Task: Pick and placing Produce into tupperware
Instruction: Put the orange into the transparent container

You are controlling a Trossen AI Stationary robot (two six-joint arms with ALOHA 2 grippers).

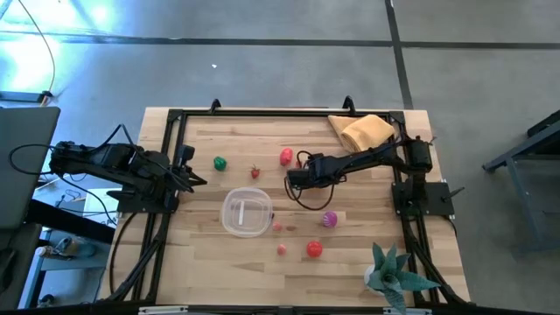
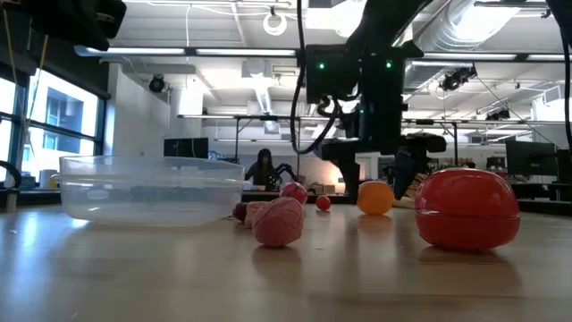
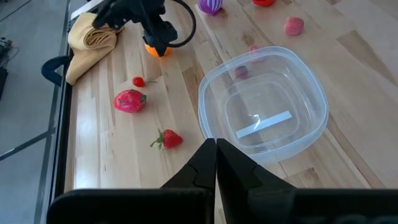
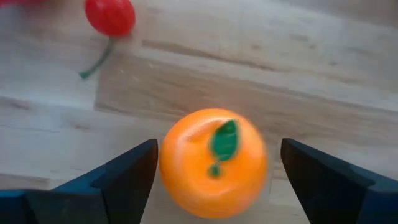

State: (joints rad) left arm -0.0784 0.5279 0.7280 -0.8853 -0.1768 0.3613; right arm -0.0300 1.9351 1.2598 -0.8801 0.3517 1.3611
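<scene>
A: Right gripper is down over the orange, fingers spread wide on either side with a gap showing on both flanks. Released, nothing gripped.

B: Where is that against the container?

A: Toward the far right of it, with bare wood between. The orange sits on the table, leaf up, and a small cherry lies close by with its stem trailing.

B: And the left gripper?

A: Clenched shut, holding nothing, parked near the container's left side, toward the left rail of the table.

B: Anything in the container?

A: Looks empty, only a pale strip showing on its floor. A strawberry and a red fruit lie beyond its far rim, a green piece off its far left.

B: Room on the near side?

A: A purple piece right of the rim, a red tomato and two small pink pieces close to the near right rim. The cloth is at the far right corner, the teal plant at the near right edge.
</scene>
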